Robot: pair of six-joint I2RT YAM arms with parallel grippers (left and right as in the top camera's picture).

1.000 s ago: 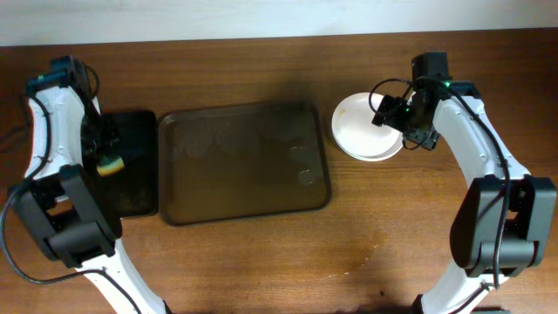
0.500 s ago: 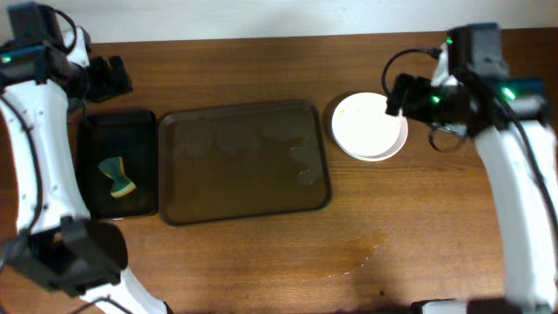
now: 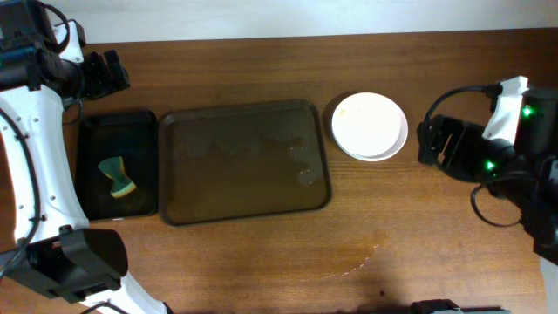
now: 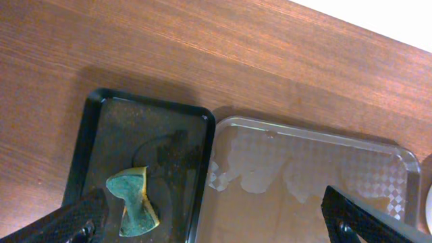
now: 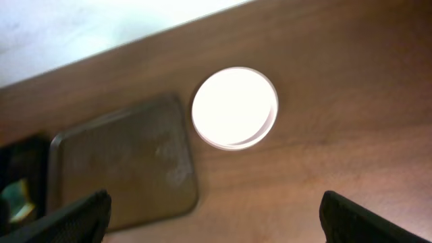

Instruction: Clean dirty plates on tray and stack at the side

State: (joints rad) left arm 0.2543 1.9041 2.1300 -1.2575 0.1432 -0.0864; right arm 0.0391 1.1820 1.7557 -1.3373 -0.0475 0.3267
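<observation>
Task looks approx. done: tray point(image 3: 244, 174) holds 0 plates, only wet patches. Plates point(image 3: 369, 126) sit stacked at tray's 3 o'clock; at least 2 rims show, exact no. unclear. 1 sponge point(image 3: 117, 176) in 1 black tray point(image 3: 141, 148) at 9 o'clock. Left gripper point(image 3: 105, 74) & right gripper point(image 3: 440, 144): jaws spread, empty.

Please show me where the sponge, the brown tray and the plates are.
sponge point(image 4: 132, 206), left wrist view, middle of its green face.
brown tray point(image 3: 235, 179), overhead view, bare floor.
plates point(image 3: 369, 124), overhead view, centre of the top plate.
</observation>
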